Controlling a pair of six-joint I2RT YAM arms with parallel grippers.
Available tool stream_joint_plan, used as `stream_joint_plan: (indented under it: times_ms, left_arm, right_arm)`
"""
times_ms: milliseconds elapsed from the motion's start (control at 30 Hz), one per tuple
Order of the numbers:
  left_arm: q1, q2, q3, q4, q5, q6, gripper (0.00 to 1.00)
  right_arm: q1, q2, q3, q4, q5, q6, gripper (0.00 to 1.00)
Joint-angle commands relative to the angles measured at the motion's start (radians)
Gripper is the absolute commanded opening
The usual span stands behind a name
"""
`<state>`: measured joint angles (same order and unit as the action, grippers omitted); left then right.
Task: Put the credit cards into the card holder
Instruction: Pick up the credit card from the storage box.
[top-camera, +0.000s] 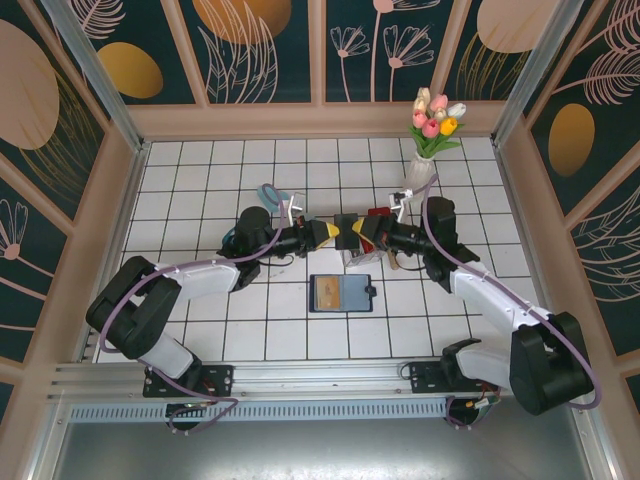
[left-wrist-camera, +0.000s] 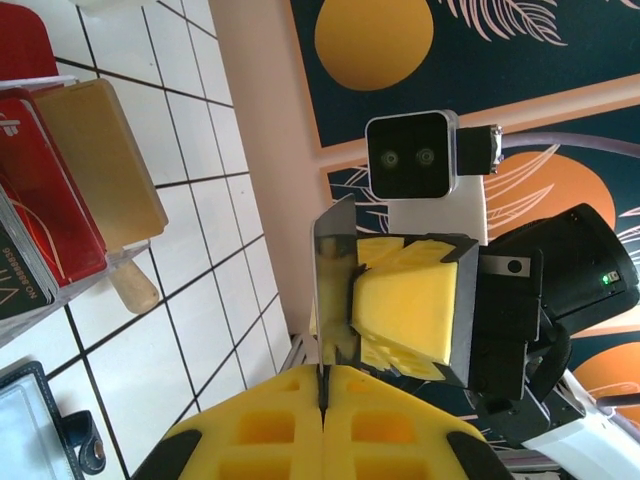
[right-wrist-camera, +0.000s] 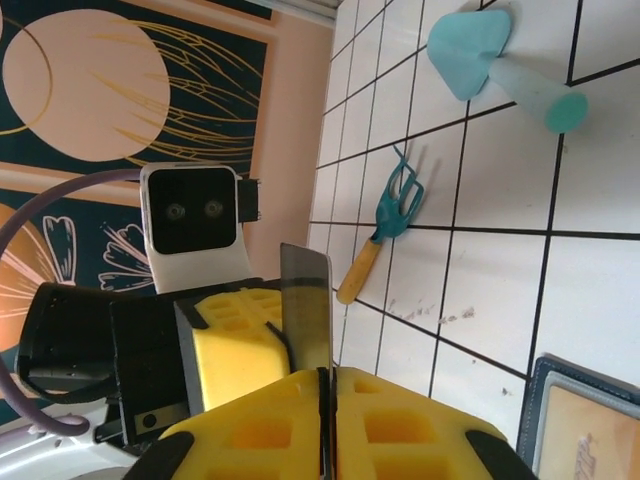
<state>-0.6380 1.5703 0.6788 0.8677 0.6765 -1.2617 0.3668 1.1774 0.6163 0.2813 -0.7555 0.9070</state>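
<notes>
A black credit card (left-wrist-camera: 334, 275) is held flat in mid-air between the two grippers over the table's middle. My left gripper (left-wrist-camera: 325, 388) is shut on one end of it and my right gripper (right-wrist-camera: 323, 388) is letting go of the other end of the same card (right-wrist-camera: 305, 308). From above, the left gripper (top-camera: 328, 235) and right gripper (top-camera: 352, 235) meet tip to tip. The navy card holder (top-camera: 342, 293) lies open on the tiles just in front of them, a gold-tan card (top-camera: 326, 292) in its left half. More credit cards, a red one (left-wrist-camera: 40, 190) and a gold-tan one (left-wrist-camera: 105, 165), stand in a clear rack.
The clear slotted rack (left-wrist-camera: 95, 275) stands under the right arm. A vase of tulips (top-camera: 432, 140) is at the back right. A teal toy rake (right-wrist-camera: 385, 215) and a teal shovel (right-wrist-camera: 495, 50) lie behind the left arm. Walls close in on three sides.
</notes>
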Motion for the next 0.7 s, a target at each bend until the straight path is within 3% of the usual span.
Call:
stream_joint_plan:
  times_ms: [0, 233, 333, 500, 667]
  left_arm:
    - [-0.007, -0.034, -0.023, -0.017, -0.003, 0.045, 0.02]
    - [-0.024, -0.100, -0.047, -0.468, -0.215, 0.206, 0.00]
    - [-0.068, -0.088, -0.056, -0.530, -0.259, 0.220, 0.00]
    - [-0.124, -0.064, -0.064, -0.560, -0.327, 0.207, 0.00]
    - [-0.145, -0.038, -0.067, -0.545, -0.331, 0.200, 0.00]
  right_arm:
    - [0.008, -0.005, 0.006, -0.180, 0.121, -0.086, 0.23]
    - [0.134, -0.020, 0.046, -0.557, 0.532, -0.227, 0.51]
    - [0.233, 0.019, 0.067, -0.666, 0.726, -0.217, 0.57]
    - [0.354, 0.094, 0.081, -0.737, 0.858, -0.181, 0.62]
    - [0.405, 0.152, 0.088, -0.744, 0.880, -0.172, 0.65]
